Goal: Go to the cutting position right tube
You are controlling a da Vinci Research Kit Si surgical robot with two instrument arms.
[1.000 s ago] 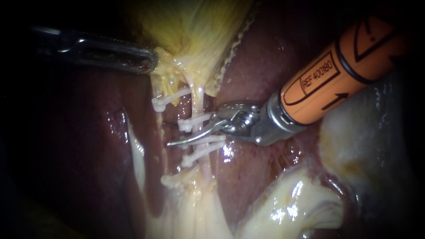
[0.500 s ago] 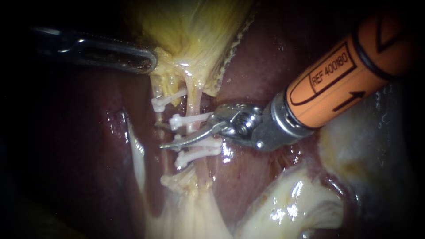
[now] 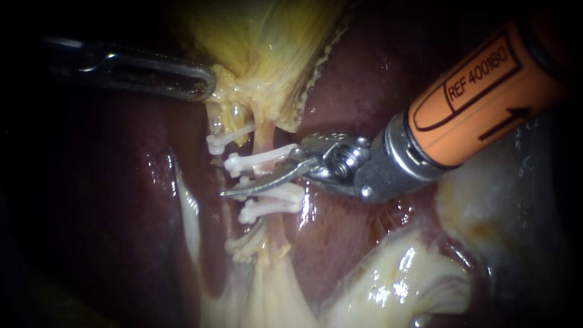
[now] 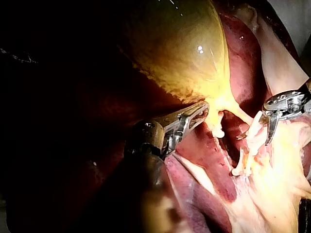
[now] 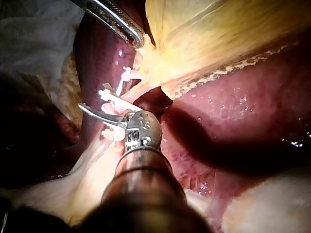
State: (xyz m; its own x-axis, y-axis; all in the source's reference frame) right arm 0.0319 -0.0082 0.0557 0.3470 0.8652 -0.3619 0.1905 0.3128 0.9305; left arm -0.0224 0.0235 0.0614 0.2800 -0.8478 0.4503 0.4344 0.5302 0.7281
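The right tube (image 3: 265,136) runs pale down from the yellow gallbladder (image 3: 267,42) and carries several white clips (image 3: 255,160). My right instrument (image 3: 246,181) comes in from the upper right on an orange shaft. Its curved blades stand open. One blade lies across the front of the tube between the clips, and the other is mostly hidden behind it. The right wrist view shows the same blade (image 5: 99,112) beside the clips. My left instrument (image 3: 197,82) is shut on the gallbladder's neck, as the left wrist view (image 4: 194,114) also shows. A thinner left tube (image 3: 214,124) bears one clip.
Dark red liver (image 3: 352,79) lies on both sides of the tubes. Pale fatty tissue (image 3: 395,279) bulges at the lower right, under the right instrument's shaft. Whitish strands (image 3: 267,291) fan out below the lowest clips.
The right instrument's blade has slid a little further left across the right tube while its shaft drew up and right. The clipped tube has shifted slightly left. The left instrument has held still.
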